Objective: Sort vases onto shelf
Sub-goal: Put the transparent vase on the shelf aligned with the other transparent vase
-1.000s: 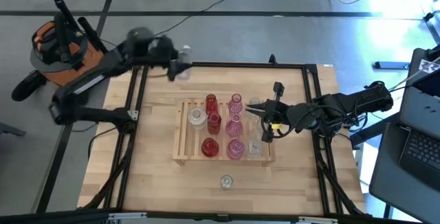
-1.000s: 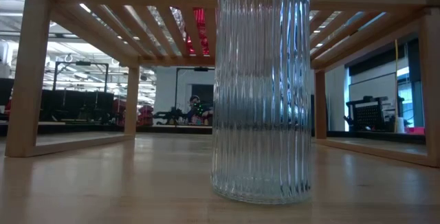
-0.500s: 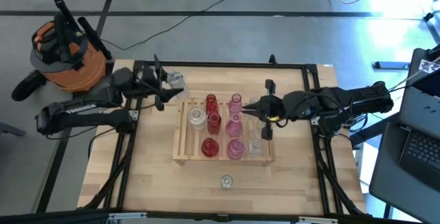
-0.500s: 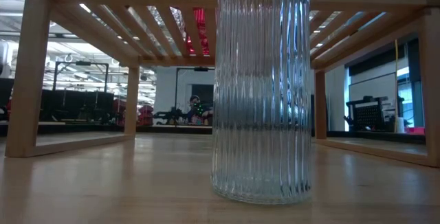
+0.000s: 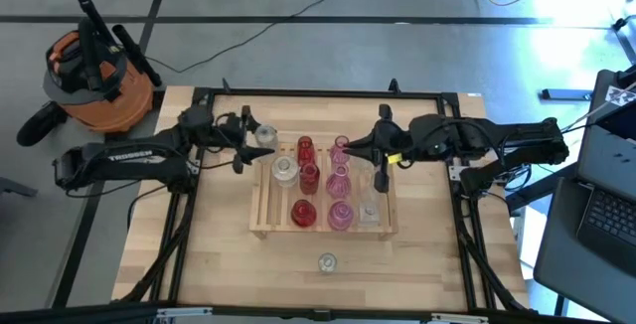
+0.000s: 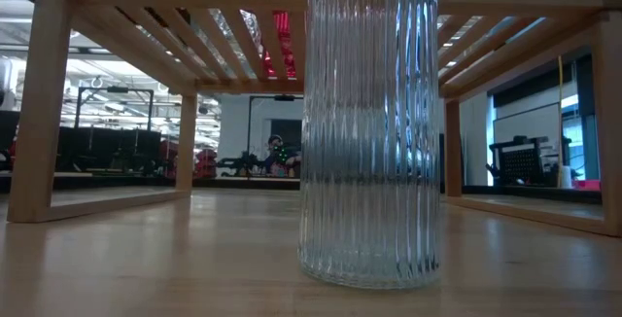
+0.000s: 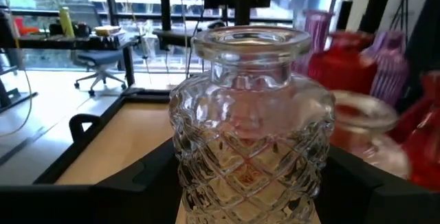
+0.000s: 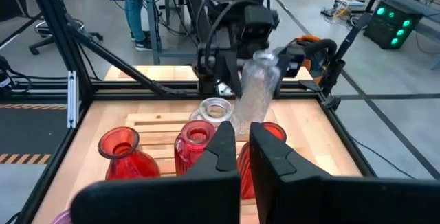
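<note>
We note a grey floor (image 5: 298, 6) crossed by cables (image 5: 298, 11); an orange vacuum (image 5: 89, 76) sits at 10 o'clock.

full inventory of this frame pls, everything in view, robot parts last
shelf: one, pale wood slats, mid-table
red vases: three, red, on the shelf
pink vases: three, pink, on the shelf beside the red ones
clear vases: at least two, clear, on the shelf; exact count hard to tell
ribbed vase: one, clear, on the table in front of the shelf
diamond-cut vase: one, clear, held at the shelf's left edge
table: one, pale wood
canister: one, orange, on the floor
laptop: one, dark, far right
left gripper: jaws closed on the diamond-cut vase
right gripper: jaws shut, empty, over the shelf's right side
</note>
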Controlling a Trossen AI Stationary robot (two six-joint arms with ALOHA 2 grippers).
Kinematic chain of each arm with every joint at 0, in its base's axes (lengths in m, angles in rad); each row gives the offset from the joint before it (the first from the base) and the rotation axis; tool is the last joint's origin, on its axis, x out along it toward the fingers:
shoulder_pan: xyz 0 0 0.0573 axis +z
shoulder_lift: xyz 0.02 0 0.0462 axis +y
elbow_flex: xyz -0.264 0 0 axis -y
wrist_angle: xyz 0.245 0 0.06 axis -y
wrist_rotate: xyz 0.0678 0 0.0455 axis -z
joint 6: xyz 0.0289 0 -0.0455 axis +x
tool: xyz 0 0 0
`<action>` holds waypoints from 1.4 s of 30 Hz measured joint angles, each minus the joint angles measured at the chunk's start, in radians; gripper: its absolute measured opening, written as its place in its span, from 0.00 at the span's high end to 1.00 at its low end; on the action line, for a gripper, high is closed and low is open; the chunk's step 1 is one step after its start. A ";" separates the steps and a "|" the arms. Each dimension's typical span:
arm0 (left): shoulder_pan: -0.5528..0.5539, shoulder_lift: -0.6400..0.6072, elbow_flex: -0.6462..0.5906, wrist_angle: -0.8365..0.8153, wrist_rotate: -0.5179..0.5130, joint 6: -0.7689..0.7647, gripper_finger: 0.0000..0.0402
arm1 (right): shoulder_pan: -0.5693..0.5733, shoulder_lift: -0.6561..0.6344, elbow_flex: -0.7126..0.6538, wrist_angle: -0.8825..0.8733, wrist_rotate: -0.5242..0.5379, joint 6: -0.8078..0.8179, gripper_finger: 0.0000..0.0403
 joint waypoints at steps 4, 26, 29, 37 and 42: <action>0.013 0.068 0.000 0.028 0.002 0.043 0.40 | 0.000 0.000 0.000 0.009 0.006 0.008 1.00; 0.016 0.204 0.002 0.192 0.114 0.078 0.40 | 0.001 0.000 0.000 0.039 0.040 0.029 1.00; 0.010 0.204 0.002 0.192 0.063 0.078 0.40 | 0.001 0.000 0.000 0.039 0.040 0.028 1.00; 0.010 0.204 0.000 0.187 -0.046 -0.001 0.11 | 0.001 0.000 0.000 0.038 0.039 0.028 1.00; -0.002 0.204 0.000 0.188 0.021 -0.010 0.05 | 0.001 0.000 0.000 0.036 0.039 0.026 1.00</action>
